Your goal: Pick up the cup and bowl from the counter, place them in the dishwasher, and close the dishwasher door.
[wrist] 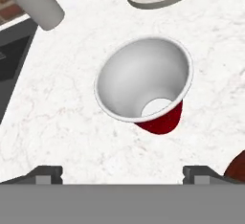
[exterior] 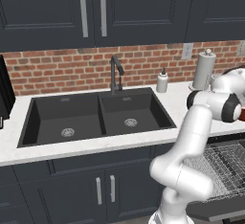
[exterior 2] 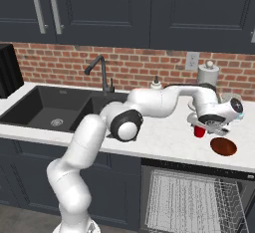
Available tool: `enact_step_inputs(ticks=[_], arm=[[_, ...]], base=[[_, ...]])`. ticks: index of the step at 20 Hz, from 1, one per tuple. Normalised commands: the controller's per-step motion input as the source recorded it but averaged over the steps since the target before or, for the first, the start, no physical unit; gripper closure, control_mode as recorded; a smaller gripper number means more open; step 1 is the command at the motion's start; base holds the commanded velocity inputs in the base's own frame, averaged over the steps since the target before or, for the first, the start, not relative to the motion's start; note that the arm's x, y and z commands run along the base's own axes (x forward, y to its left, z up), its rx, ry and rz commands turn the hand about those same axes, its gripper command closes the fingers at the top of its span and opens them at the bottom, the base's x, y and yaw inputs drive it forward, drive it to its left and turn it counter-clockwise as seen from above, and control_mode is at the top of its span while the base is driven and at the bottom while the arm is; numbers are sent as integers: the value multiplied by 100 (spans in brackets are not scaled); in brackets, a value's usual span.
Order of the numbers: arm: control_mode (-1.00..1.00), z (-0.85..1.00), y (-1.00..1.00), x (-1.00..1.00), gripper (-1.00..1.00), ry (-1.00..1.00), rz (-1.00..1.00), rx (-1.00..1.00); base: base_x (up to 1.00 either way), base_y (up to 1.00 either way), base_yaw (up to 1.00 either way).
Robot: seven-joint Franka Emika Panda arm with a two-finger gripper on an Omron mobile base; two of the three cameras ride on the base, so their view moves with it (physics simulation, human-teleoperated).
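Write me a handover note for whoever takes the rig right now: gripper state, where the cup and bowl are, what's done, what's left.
Gripper: open, holding nothing, poised right above the cup; fingers wide apart but not yet around it.
Cup: upright on the counter, not yet grasped.
Bowl: on the counter just right of the cup, near the front edge.
Dishwasher: door down, wire rack showing below the counter.
Done: approach to the cup.
Left: grasp the cup and rack it, do the same with the bowl, then close the dishwasher door.
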Motion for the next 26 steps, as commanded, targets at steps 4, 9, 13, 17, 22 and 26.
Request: enact_step_inputs(ticks=[4,9,13,17,22,26], arm=[[-100,3,7,4,-100,-4,-52,-3],[-100,36,-4,23,-100,24,-42,0],[-100,49,-16,24,-100,26,-12,0],[-100,5,-39,17,-100,15,0,0],[-100,-5,-41,20,-100,2,-1,0],[-100,0,-50,28,-100,6,-5,2]], base=[[0,0,0],[0,0,0],[0,0,0],[0,0,0],[0,0,0],[0,0,0]])
